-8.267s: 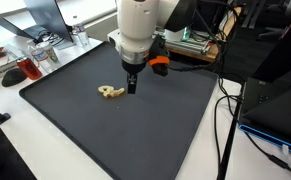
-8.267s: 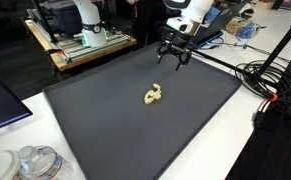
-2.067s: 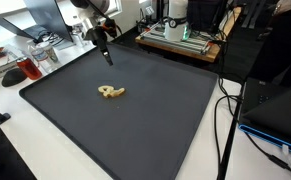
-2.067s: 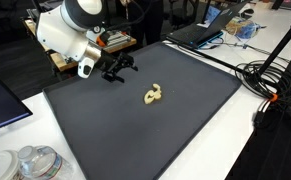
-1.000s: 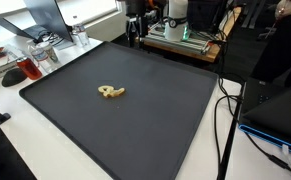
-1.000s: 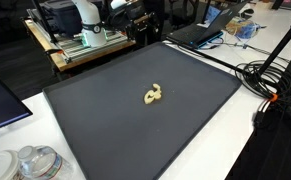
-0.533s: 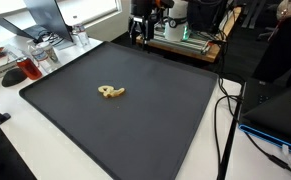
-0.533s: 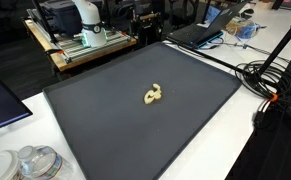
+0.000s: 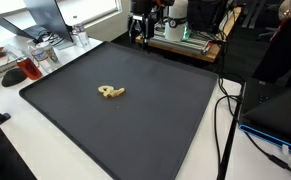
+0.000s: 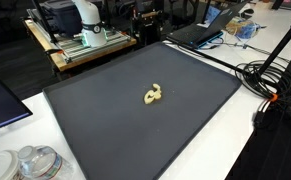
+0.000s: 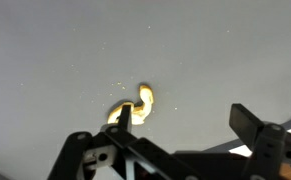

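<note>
A small yellowish curled object (image 9: 110,93) lies on the dark grey mat (image 9: 135,130), near its middle in both exterior views (image 10: 154,96). My gripper (image 9: 139,30) hangs high beyond the mat's far edge, far from the object. In the wrist view the gripper (image 11: 185,125) is open and empty, with its two black fingers wide apart, and the object (image 11: 135,105) shows small and far below, beside one finger.
A white table surrounds the mat. A rack with equipment (image 10: 85,40) stands behind the mat. Cables (image 10: 270,85) and a laptop (image 10: 200,30) lie at one side. Clear containers (image 10: 30,162) and a red can sit off the mat.
Over the earlier frames the arm swung away from above the mat, across and up behind the mat. In the last half second nothing visibly moved. The object stayed put.
</note>
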{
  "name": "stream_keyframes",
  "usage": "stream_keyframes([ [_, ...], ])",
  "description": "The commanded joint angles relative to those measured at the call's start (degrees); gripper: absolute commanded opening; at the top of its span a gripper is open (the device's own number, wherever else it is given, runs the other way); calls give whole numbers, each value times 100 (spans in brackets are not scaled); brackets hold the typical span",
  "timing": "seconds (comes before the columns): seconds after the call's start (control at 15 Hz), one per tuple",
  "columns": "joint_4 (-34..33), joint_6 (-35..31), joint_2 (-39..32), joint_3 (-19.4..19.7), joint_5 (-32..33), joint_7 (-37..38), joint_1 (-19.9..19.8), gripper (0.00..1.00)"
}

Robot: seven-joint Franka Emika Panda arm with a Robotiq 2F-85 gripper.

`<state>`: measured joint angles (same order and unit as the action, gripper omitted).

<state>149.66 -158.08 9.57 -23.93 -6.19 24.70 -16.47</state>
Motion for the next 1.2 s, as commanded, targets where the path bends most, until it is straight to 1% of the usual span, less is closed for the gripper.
stream_keyframes([
  [0.0,-501,753,-258,370,1350,1359,315,100],
  [0.07,-663,971,-345,426,1678,1633,420,100],
  [0.13,-859,1170,-482,523,1754,1676,618,100],
  [0.2,-1058,1436,-591,570,1929,1869,764,100],
  [0.33,-1486,1781,-895,736,1937,1949,1131,100],
  [0.53,-2144,2120,-1429,1047,1670,1981,1556,100],
  [0.67,-2554,2288,-1810,1309,1512,2017,1723,100],
  [0.87,-3006,2321,-2302,1661,1085,1896,1841,100],
  [1.13,-3359,2137,-2814,1957,471,1823,1878,100],
])
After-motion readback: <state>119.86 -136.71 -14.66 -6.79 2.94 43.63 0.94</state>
